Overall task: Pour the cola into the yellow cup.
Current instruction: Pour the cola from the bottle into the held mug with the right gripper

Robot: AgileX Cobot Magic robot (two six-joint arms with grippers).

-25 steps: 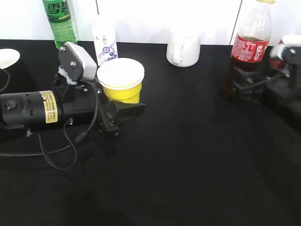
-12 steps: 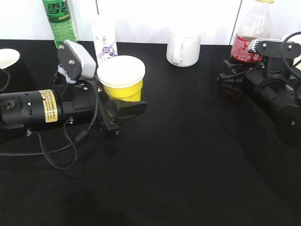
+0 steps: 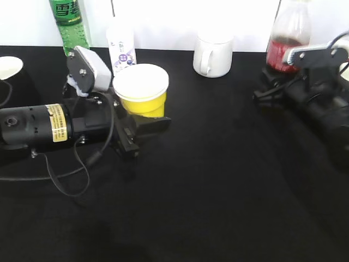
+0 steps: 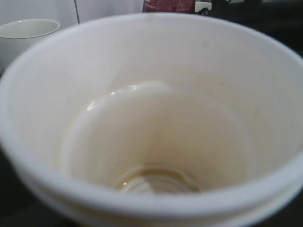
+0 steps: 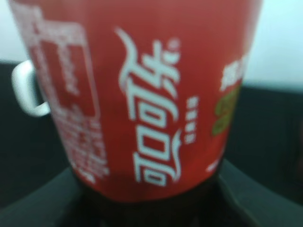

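The yellow cup (image 3: 140, 102), white inside, is upright in my left gripper (image 3: 143, 121), which is shut on its lower part at the left of the black table. In the left wrist view the cup (image 4: 156, 118) fills the frame, with a thin brown ring at its bottom. The cola (image 3: 286, 46) is at the far right, its top out of frame and its lower part hidden by my right arm. My right gripper (image 3: 272, 88) is shut on it. The red label (image 5: 142, 94) fills the right wrist view, with dark jaws below it.
A green soda bottle (image 3: 68, 22), a small white bottle with a purple label (image 3: 121, 46) and a white mug (image 3: 212, 54) stand along the back edge. A white cup (image 3: 10, 66) stands at the far left. The table (image 3: 218, 180) is black.
The right arm closed in on the cola and gripped it; the bottle's top has left the frame. The left gripper and the yellow cup have hardly moved.
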